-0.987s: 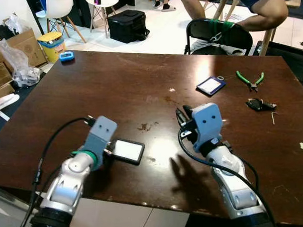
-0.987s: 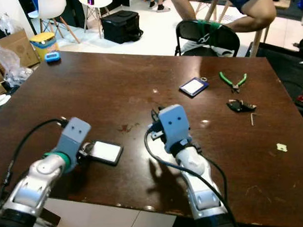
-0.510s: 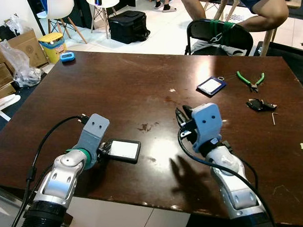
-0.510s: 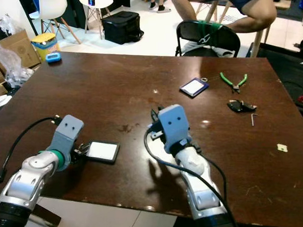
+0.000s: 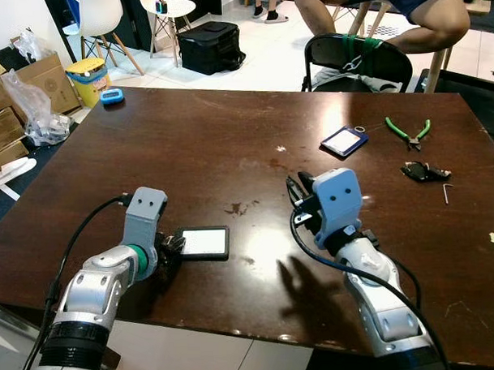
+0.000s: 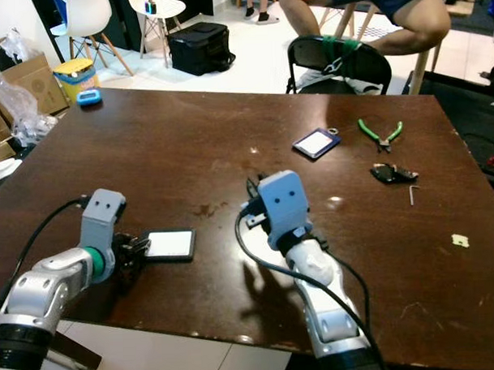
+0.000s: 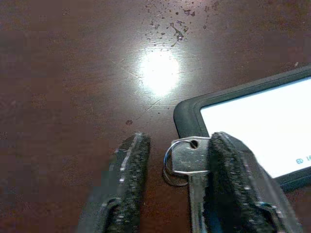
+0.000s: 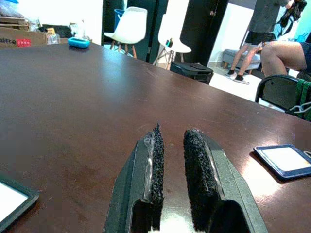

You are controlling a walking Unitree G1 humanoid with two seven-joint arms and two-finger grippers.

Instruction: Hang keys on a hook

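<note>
On the dark brown surface (image 5: 229, 137), taking the head view as a clock face, the left hand (image 5: 170, 251) lies low at about 8 o'clock, its silver arm coming in from the near edge. Its two black fingers (image 7: 130, 170) stand apart, with the silver key (image 7: 190, 160) and its ring between them; the key touches one finger, while a gap is visible to the other finger, so the hand is not closed on it. The key lies flat on the surface, just beside the corner of a black-framed card holder (image 5: 203, 242) with a white face, which sits at 7 o'clock, close to the left hand. Near the centre, a little toward 5 o'clock, the right hand (image 8: 172, 155) is raised over the surface behind its blue-grey wrist housing (image 5: 338, 200); its fingers are nearly together, with only a narrow slit between them, and they hold nothing. At 2 o'clock lies a blue-framed badge (image 5: 344, 139), and further right green-handled pliers (image 5: 408, 130), then a small dark object (image 5: 425, 171) that I cannot identify. Beyond the far edge stands a black chair (image 5: 358, 61), and a seated person's legs (image 5: 371, 10) are at 1 o'clock.
</note>
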